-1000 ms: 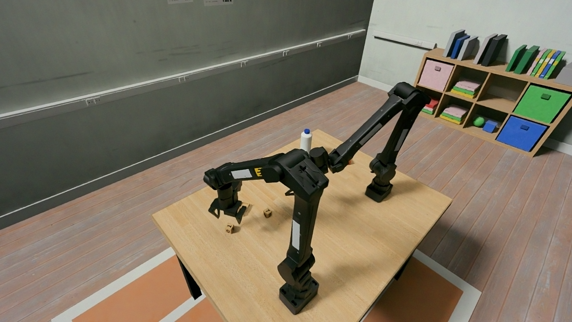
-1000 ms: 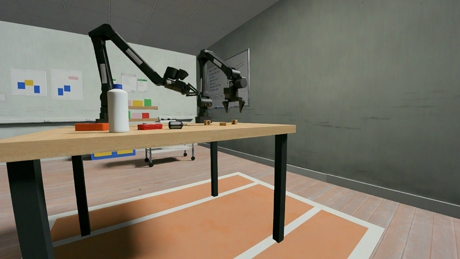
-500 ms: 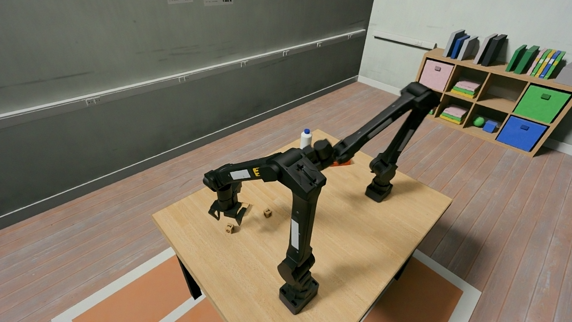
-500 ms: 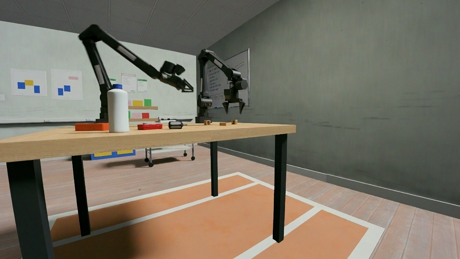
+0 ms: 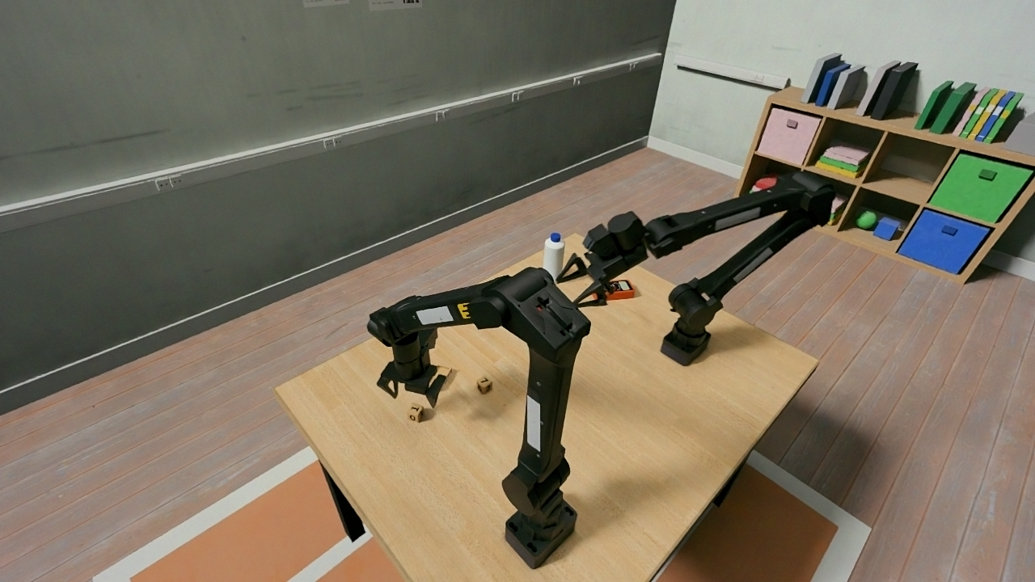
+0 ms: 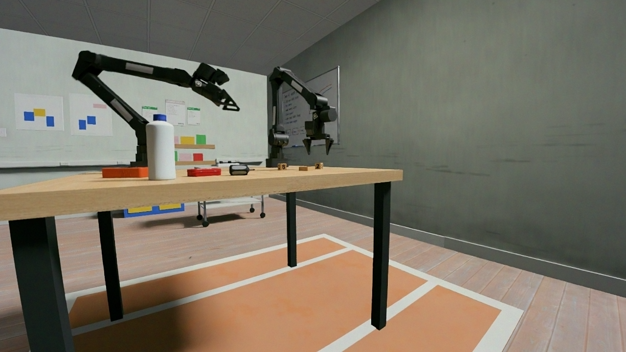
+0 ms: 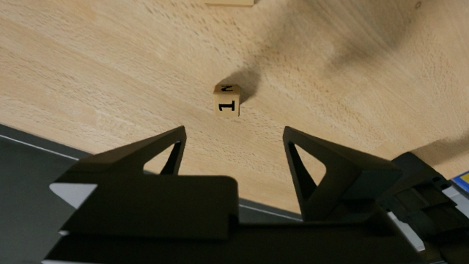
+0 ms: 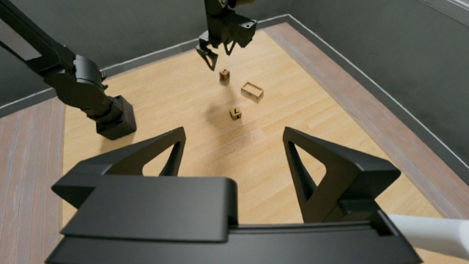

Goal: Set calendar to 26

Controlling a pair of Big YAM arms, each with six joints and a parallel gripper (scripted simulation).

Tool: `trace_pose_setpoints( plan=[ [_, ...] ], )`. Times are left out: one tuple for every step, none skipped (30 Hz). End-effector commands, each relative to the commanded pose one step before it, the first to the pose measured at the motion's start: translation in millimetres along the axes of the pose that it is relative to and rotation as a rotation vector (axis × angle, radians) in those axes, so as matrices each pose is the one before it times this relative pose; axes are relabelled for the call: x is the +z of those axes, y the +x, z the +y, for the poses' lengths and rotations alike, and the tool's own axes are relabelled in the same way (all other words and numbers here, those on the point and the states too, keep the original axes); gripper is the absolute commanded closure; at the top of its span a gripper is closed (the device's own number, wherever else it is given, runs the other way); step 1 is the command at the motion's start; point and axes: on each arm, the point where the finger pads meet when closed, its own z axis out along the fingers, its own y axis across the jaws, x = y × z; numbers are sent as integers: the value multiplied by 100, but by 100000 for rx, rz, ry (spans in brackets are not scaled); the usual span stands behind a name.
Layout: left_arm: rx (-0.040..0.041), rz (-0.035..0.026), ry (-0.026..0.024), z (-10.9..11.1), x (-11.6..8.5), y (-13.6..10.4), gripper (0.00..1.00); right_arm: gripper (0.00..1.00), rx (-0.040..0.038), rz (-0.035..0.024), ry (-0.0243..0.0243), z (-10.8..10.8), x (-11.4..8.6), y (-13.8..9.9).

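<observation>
The right wrist view shows the calendar tray [image 5: 447, 371] [image 6: 306, 168] [image 7: 229, 4] [image 8: 253, 96] as a shallow open wooden box with both cubes outside it, whereas in the top view it sits left on the table, mostly behind the wide-open, unladen left gripper [image 5: 414, 400] [image 6: 318, 154] [image 7: 234, 128] [image 8: 220, 61]. The nearer cube [image 5: 415, 412] [image 6: 319, 165] [image 7: 226, 106] [image 8: 224, 75] has 1 uppermost, with a 2 on one side that the left wrist view reveals; the cube to its right [image 5: 483, 385] [image 6: 282, 166] [image 8: 235, 114] shows an 8 only in the exterior view, while the right gripper [image 5: 568, 291] [image 6: 233, 108] [image 8: 234, 132], also spread wide with nothing in it, hangs at the far side.
</observation>
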Motion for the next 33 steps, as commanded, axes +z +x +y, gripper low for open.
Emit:
trace_pose_setpoints(
  plan=[
    [-79, -1383, -3588, 1313, -1279, -487, 0, 0, 1579, 3710, 1422, -616, -1167, 977],
    [0, 0, 0, 0, 0, 0, 0, 0, 33, -607, 50, -21, -298, -392],
    [0, 0, 0, 0, 0, 0, 0, 0, 0, 0, 0, 0, 0, 0],
    [0, 0, 0, 0, 0, 0, 0, 0, 0, 0, 0, 0, 0, 0],
    [0, 0, 0, 0, 0, 0, 0, 0, -70, 1750, -96, 44, 252, 442],
    [0, 0, 0, 0, 0, 0, 0, 0, -23, -44, -34, 14, -44, -4],
    [0, 0, 0, 0, 0, 0, 0, 0, 2, -43, 5, -2, -7, -10],
    [1985, -174, -329, -70, 22, -323, 11, 0, 2, -1305, -9, 2, -2, -321],
    [1575, -396, -531, -117, 43, -562, 23, 0, 0, -167, -1, 0, 0, -41],
    [1824, -111, -100, -271, 101, -548, 34, 0, 0, 0, 0, 0, 0, 0],
    [1809, -76, -10, -298, 103, -551, 45, 0, 0, 0, 0, 0, 0, 0],
    [2767, -115, 2, -470, 160, -854, 47, 0, 0, 0, 0, 0, 0, 0],
    [3881, 174, 720, -755, 514, -1193, 47, 0, 0, 0, 0, 0, 0, 0],
    [4477, 294, 979, -906, 651, -1387, 47, 0, 0, 0, 0, 0, 0, 0],
    [4281, 564, 1451, -1444, 721, -1043, 47, 0, -1024, 2, -758, 323, -1, 3],
    [3910, 283, 691, -1014, 456, -1083, 47, 0, 0, 0, 0, 0, 0, 0],
    [3577, 27, 21, -635, 220, -1121, 47, 0, 0, 0, 0, 0, 0, 0],
    [3298, -929, -2025, 395, -482, -1512, 47, 0, 0, 0, 0, 0, 0, 0],
    [2977, 3, 34, -547, 189, -978, 47, 0, 0, 0, 0, 0, 0, 0],
    [0, 0, 0, 0, 0, 0, 47, 0, 0, 0, 0, 0, 0, 0],
    [0, 0, 0, 0, 0, 0, 47, 0, 0, 0, 0, 0, 0, 0],
    [1766, 232, -74, -484, 173, -861, 47, 0, 0, 0, 0, 0, 0, 0],
    [2556, -27, 39, -468, 156, -824, 47, 0, 0, 0, 0, 0, 0, 0],
    [2313, -23, 37, -422, 141, -746, 47, 0, 0, 0, 0, 0, 0, 0],
    [2480, 808, 1833, -1263, 695, -249, 47, 0, 0, 0, 0, 0, 0, 0],
    [2198, 46, 89, -358, 133, -563, 47, 0, 0, 0, 0, 0, 0, 0],
    [2619, -394, -895, 19, -148, -984, 47, 0, 0, 0, 0, 0, 0, 0],
    [1352, -422, -923, 184, -207, -727, 47, 0, 0, 0, 0, 0, 0, 0],
    [839, -6, 27, -191, 65, -344, 47, 0, 0, 0, 0, 0, 0, 0],
    [660, -3, 23, -138, 46, -246, 47, 0, 0, 0, 0, 0, 0, 0],
    [694, -196, -406, -96, -127, -282, 47, 0, 0, 0, 0, 0, 0, 0],
    [-6, -356, -789, 59, -312, -100, 47, 0, 0, 0, 0, 0, 0, 0],
    [-83, 62, 145, -56, -47, 13, 47, 0, 0, 0, 0, 0, 0, 0]
  ],
)
